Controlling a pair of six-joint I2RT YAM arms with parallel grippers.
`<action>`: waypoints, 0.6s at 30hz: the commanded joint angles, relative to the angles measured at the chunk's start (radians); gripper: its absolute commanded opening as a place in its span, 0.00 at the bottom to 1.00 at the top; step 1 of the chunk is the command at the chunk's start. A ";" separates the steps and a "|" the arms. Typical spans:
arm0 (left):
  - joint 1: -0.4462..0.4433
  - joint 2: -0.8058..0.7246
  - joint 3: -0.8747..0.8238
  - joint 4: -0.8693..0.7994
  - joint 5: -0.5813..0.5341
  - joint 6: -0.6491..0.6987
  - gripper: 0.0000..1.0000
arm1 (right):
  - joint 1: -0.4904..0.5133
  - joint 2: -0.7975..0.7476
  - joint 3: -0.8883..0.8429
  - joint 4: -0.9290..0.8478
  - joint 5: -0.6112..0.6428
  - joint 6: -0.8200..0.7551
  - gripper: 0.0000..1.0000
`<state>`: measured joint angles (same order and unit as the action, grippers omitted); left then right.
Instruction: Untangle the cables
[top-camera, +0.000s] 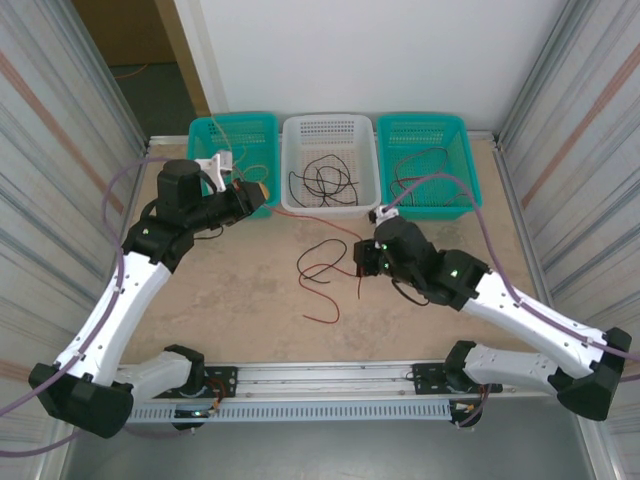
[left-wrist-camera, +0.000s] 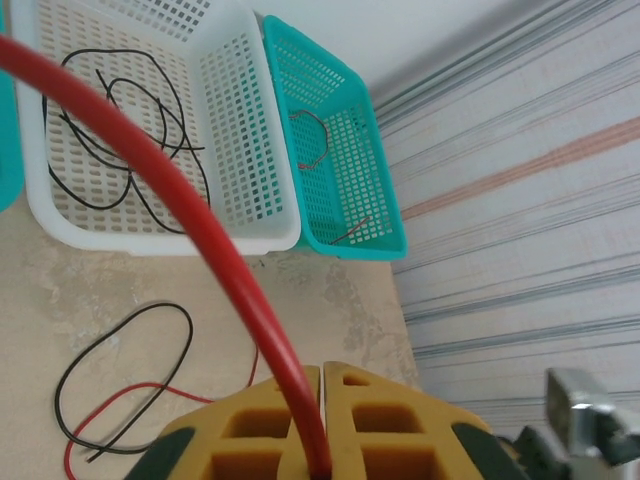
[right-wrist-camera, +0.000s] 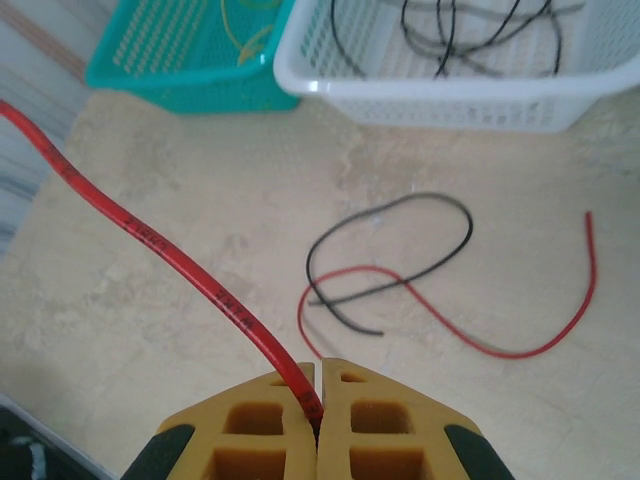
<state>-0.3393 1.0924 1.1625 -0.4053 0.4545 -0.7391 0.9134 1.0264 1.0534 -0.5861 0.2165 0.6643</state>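
Both jaws are closed on wire. left gripper (left-wrist-camera: 322, 375): pads together, left-held red strand (left-wrist-camera: 180, 205) pinched in the slot, arcing from bottom centre to the upper left of the left wrist view. right gripper (right-wrist-camera: 318, 372): clamped on a printed red strand (right-wrist-camera: 170, 250), which also leaves up-left, lifted off the table (right-wrist-camera: 150, 330). Can't tell if that's one wire held at two points or two wires.

Key geometry: the leftover tangle sits mid-table, in the top view just left of the right gripper and well apart from the left one, which is up by the left teal basket (top-camera: 232, 118). Right arm is nearer.

In the right wrist view the tangle lies ahead of the jaws, slightly right.
- black cable (right-wrist-camera: 463, 222): flattened loop, long axis roughly left-right.
- loose red cable (right-wrist-camera: 592, 265): crosses the black near the loop's left end, then sweeps right and hooks upward.

Both are thin, limp and flat on the surface. Black wires lie in the white basket (top-camera: 330, 207), red ones in the right teal basket (top-camera: 430, 210).
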 joint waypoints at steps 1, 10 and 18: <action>0.014 -0.006 -0.025 0.020 0.036 0.053 0.32 | -0.069 -0.029 0.105 -0.093 0.006 -0.040 0.00; 0.013 -0.063 -0.085 -0.047 0.002 0.123 0.63 | -0.421 0.109 0.431 -0.219 -0.186 -0.088 0.00; 0.013 -0.114 -0.156 -0.081 0.006 0.169 0.63 | -0.742 0.309 0.665 -0.262 -0.283 -0.108 0.00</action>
<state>-0.3328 1.0031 1.0328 -0.4648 0.4526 -0.6155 0.2424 1.2835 1.6634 -0.8066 -0.0097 0.5865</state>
